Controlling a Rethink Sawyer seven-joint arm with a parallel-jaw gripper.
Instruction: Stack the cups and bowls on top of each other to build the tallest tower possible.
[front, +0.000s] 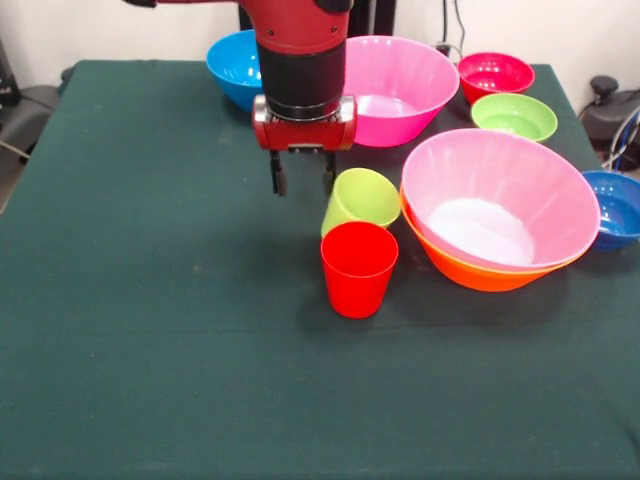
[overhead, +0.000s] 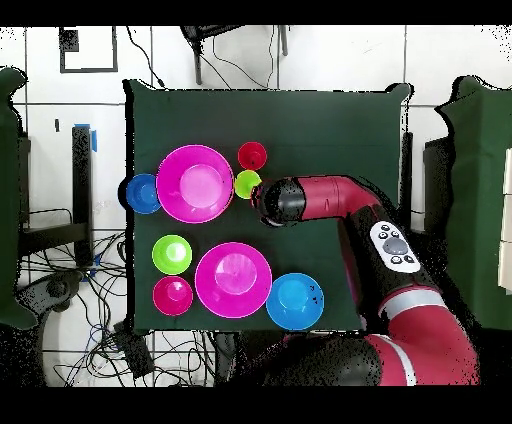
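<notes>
In the front view the red cup stands upright on the green cloth. Just behind it the lime green cup is tipped, its mouth facing forward. My gripper hangs open and empty just left of the green cup, above the cloth. A big pink bowl sits nested in the orange bowl, to the right of the cups. From overhead the red cup and green cup lie beside the arm's head, which hides the fingers.
At the back stand a second big pink bowl, a light blue bowl, a small magenta-red bowl and a green bowl. A dark blue bowl sits at the right edge.
</notes>
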